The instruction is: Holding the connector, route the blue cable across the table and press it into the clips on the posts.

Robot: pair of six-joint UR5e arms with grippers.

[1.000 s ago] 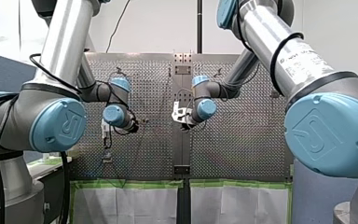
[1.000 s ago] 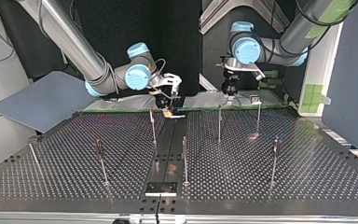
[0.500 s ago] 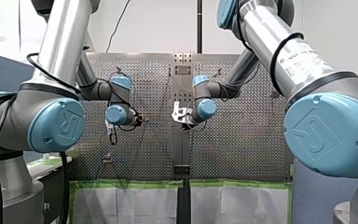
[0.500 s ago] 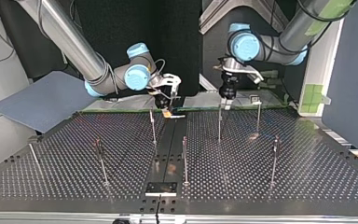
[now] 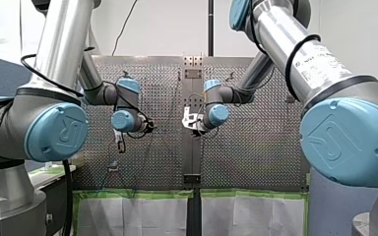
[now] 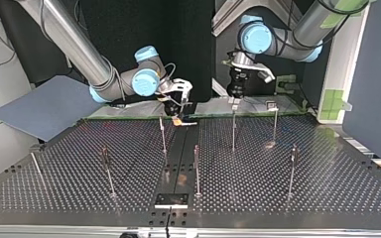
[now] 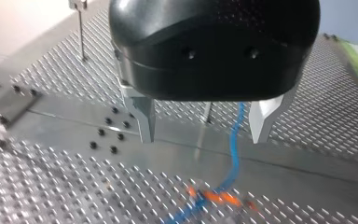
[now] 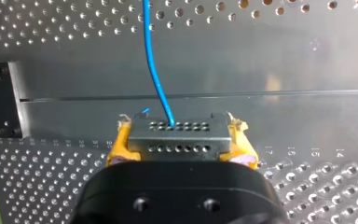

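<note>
The big grey metal table full of little holes [image 6: 287, 198] filled most of the top view, with a smooth strip down its middle. Two long silver arms with blue round joints reached over its far edge. My right arm [image 6: 79, 49] came in at the top view's left, and my left arm [image 6: 302, 34] came in at its right. Thin metal posts [image 6: 233, 131] stood straight up on the table, well apart from each other.

My left arm's black gripper with metal fingers [image 7: 204, 137] was spread wide and held nothing. In the top view it hung just above the top of one far post, to the right of the smooth strip.

My right arm's gripper with yellow pads [image 8: 179, 126] was low at the far end of the smooth strip. Its pads pinched a small grey metal connector with two rows of tiny holes [image 8: 179, 140], one pad on each side.

The thin blue cable [image 8: 156, 79] came out of one hole in the connector's top row. It ran ahead of my right gripper, over the smooth strip and on over the holes. In the left wrist view the cable showed in the gap between the open fingers and touched neither. Further along it there were some small orange bits [image 7: 214, 196], too blurry to tell what they were.
</note>
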